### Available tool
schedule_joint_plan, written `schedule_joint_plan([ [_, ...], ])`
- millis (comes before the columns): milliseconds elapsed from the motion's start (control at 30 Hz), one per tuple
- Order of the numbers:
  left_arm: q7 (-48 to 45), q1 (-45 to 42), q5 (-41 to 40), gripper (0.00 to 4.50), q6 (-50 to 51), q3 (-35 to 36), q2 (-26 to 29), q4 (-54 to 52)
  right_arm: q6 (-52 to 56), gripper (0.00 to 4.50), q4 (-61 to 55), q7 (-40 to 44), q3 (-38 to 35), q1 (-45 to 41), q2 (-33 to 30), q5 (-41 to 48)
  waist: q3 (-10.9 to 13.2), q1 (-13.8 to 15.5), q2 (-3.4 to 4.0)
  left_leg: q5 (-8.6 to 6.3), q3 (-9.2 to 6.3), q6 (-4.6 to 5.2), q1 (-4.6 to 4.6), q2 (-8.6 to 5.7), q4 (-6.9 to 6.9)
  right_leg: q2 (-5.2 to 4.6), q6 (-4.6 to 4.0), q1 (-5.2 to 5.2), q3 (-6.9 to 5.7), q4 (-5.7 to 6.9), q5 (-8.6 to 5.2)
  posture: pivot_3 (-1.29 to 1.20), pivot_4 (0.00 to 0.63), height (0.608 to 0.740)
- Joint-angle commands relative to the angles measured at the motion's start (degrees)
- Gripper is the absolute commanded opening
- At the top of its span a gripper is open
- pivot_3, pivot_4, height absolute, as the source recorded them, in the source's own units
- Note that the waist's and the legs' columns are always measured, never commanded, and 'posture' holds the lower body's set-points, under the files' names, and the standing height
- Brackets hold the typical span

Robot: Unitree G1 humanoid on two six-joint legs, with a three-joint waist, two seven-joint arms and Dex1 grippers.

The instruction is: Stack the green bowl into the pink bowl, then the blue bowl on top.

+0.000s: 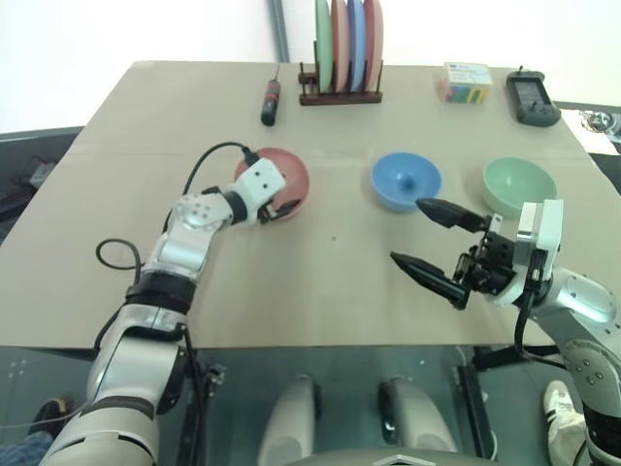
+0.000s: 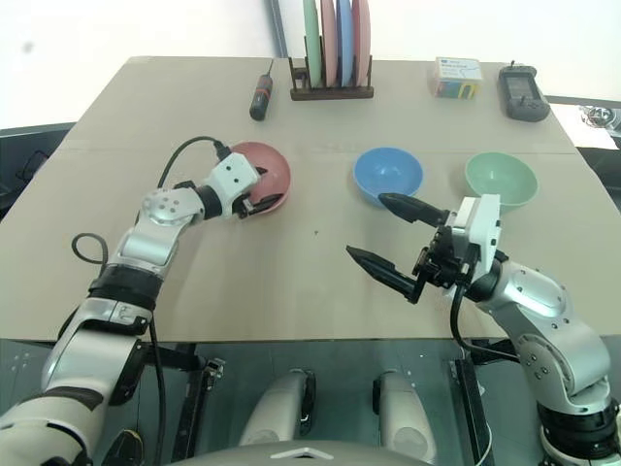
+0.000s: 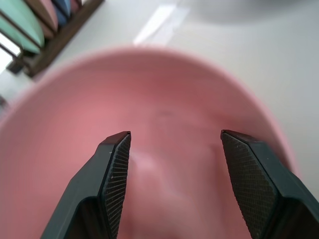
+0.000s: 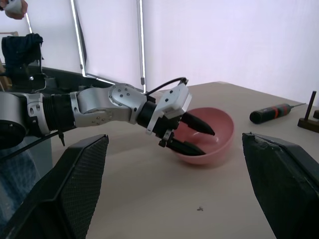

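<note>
Three bowls sit apart on our table [image 1: 116, 136]. Our left gripper [image 4: 195, 136] has its fingers spread inside the rim of the pink bowl [image 1: 291, 173]. Our right gripper [image 1: 427, 238] hangs wide open and empty; the blue bowl [image 1: 406, 180] lies just beyond it, the green bowl [image 1: 519, 184] beyond its wrist.

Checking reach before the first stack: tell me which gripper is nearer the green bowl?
Right. The right gripper, open, hovers just in front of the green bowl; the left gripper, open, is at the pink bowl, across the table.
</note>
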Motion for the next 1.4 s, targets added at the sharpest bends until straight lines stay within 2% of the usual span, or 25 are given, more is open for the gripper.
schedule_joint_plan([
  [33,-1.17,-2.55,-2.43,3.05,-1.39,2.84,-0.95,-0.06,-1.86,4.50,-2.83,-0.97,-1.72,0.85,-0.20,-0.09,0.00,0.00,0.00,0.00,-0.01,0.00,0.00,0.00,0.01,0.00,0.00,0.00,-0.01,0.01,0.00,0.00,0.150,0.740],
  [500,-5.69,0.47,-4.59,3.05,0.11,3.35,-1.34,-5.46,-2.79,4.50,-1.57,-0.09,-1.83,1.29,-1.24,0.15,0.00,-0.08,0.00,0.00,-0.01,0.00,0.02,0.00,0.03,0.00,0.00,0.01,-0.01,0.04,0.00,0.00,0.150,0.740],
  [767,-5.76,1.15,2.15,3.05,0.23,-0.07,1.09,-2.40,-3.08,4.50,-1.07,0.26,-2.09,1.35,-1.44,-0.23,0.00,-0.03,0.00,0.00,-0.02,0.00,0.03,0.00,0.03,0.00,0.00,0.01,-0.01,0.05,0.00,0.00,0.150,0.740],
  [1233,-6.31,-0.84,5.62,3.05,-1.44,-1.59,1.12,0.68,-3.36,4.50,2.79,-3.60,-4.16,2.04,-3.44,-7.09,0.00,-0.01,0.00,0.00,-0.01,0.00,0.02,0.00,0.04,0.00,0.00,0.01,-0.01,0.05,0.00,0.00,0.150,0.740],
  [1333,-6.53,-0.95,5.71,2.46,-1.99,-1.57,0.91,0.82,-3.34,4.50,2.64,-3.73,-4.06,2.09,-3.27,-7.42,0.00,-0.01,-0.01,0.00,-0.01,0.00,0.02,0.00,0.04,0.00,0.00,0.01,-0.01,0.05,0.00,0.00,0.150,0.740],
  [1400,-6.56,-0.99,5.69,1.67,-2.04,-1.50,0.84,0.62,-3.26,4.50,2.45,-3.88,-4.10,2.14,-3.21,-7.40,0.00,-0.02,-0.01,0.00,-0.01,0.00,0.02,0.00,0.04,0.00,0.00,0.01,-0.01,0.05,0.00,0.00,0.150,0.740],
])
